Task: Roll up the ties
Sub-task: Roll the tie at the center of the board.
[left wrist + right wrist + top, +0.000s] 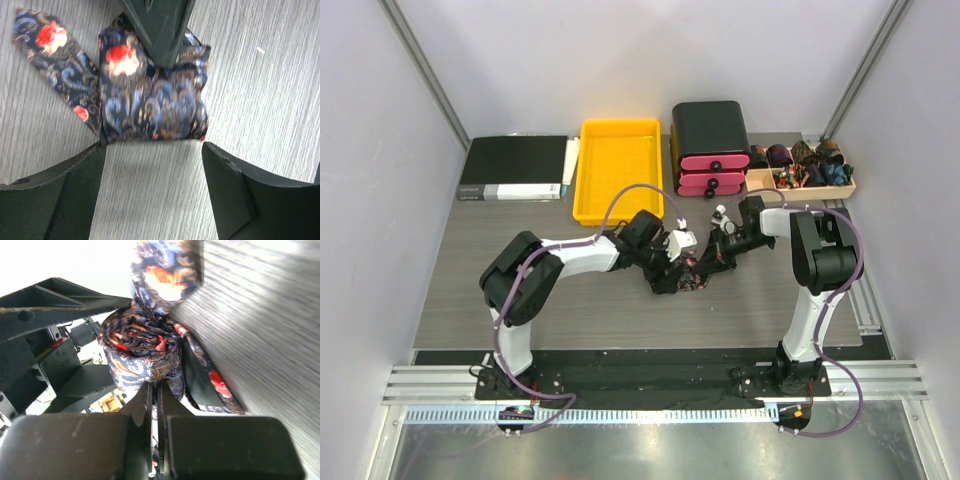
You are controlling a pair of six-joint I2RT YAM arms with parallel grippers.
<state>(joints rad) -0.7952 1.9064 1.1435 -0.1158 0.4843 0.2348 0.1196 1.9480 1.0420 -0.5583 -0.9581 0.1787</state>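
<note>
Saw the grey table (470, 290) carrying a yellow tray (618, 170) at its far side. Found the left arm (570, 255) reaching in from in front of the tray, the right arm (815, 260) from well to the tray's right. Spotted the tie (155, 105) in front of the tray's right corner, mostly rolled, one patterned tail lying flat. Caught the left gripper (152, 155) spread wide beside the roll. Noted the right gripper (155, 387) pressed together, tips against the roll; could not tell whether fabric was pinched
</note>
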